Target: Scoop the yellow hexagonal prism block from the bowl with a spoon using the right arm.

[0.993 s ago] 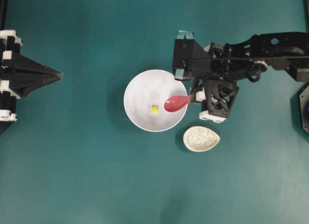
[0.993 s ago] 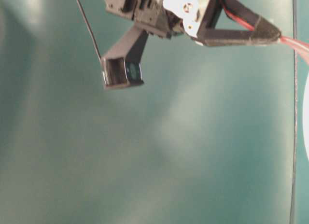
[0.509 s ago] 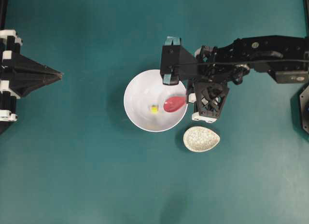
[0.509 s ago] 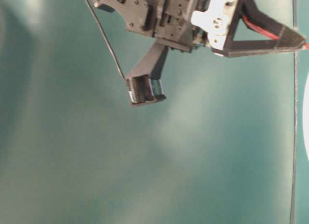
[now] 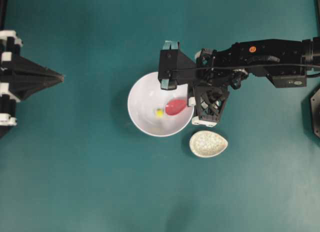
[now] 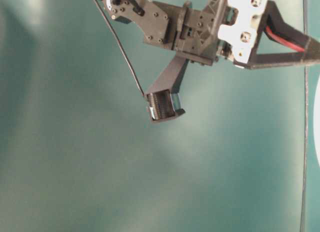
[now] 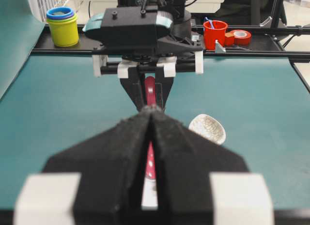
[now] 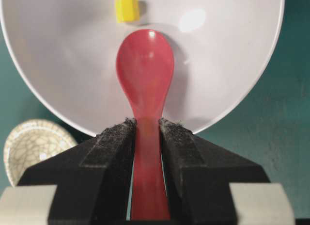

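Holding the spoon (image 8: 145, 89) by its handle, the right end effector (image 8: 145, 133) pinches it between two black foam-faced pads (image 8: 114, 142). The pink-red scoop sits inside the bowl (image 5: 142, 97), hollow side up, tip pointing at the yellow hexagonal prism block (image 8: 127, 9).

- Block: lies on the bowl's inner surface, near the bowl's middle, just beyond the spoon tip and a little to its left in the right wrist view. A narrow gap of white bowl shows between tip and block; not touching.
- Spoon handle crosses the bowl's rim on the side toward the right arm (image 5: 260, 54).
- Speckled beige dish (image 5: 208, 144): on the teal worktop (image 5: 90, 167) just beside the bowl, apart from it.
- Left end effector (image 5: 61, 78): well away from the bowl on the side opposite the right arm; black fingers pressed together to a point, nothing between them.
- Beyond the bowl in the left wrist view: stacked yellow and blue cups (image 7: 62, 25), a red cup (image 7: 215, 34), a red tape roll (image 7: 240, 37).

Writing: an orange sticker on the right arm is too small to read. No brand names legible.
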Available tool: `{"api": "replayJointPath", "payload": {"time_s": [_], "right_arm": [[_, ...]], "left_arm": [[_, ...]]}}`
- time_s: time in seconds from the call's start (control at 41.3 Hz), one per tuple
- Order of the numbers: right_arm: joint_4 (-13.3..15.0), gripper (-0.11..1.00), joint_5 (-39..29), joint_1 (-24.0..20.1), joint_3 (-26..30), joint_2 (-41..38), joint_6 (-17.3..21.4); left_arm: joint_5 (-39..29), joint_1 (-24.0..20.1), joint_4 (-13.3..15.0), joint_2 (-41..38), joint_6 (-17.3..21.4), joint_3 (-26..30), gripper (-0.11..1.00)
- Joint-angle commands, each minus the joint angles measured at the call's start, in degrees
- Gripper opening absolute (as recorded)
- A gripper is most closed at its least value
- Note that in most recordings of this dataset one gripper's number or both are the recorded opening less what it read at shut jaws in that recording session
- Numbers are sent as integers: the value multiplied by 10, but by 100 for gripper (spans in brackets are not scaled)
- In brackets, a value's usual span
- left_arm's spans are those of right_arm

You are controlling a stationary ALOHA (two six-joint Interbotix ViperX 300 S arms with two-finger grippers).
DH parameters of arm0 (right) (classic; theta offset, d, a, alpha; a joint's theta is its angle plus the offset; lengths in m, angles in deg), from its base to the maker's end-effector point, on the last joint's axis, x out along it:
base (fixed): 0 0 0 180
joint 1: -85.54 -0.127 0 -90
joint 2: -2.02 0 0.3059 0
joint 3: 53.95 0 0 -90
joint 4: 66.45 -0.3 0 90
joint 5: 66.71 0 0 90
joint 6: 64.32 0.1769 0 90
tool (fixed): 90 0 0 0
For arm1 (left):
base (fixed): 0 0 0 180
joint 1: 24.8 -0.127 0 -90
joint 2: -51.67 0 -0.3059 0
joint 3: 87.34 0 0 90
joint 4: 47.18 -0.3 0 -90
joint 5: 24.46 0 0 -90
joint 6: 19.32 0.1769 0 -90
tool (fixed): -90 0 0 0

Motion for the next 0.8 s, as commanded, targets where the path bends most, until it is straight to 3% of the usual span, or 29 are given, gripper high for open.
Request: {"api": "replayJointPath", "payload": {"time_s": [0.0,0.775], "right_arm": [[1,23,11,1,13,4,-1],[-2,23,56,-25,29,-9,-1]], "left_arm": [[4,-1,-2,-5,1,9,0],[3,-2,-2,-5,1,8,1]]}}
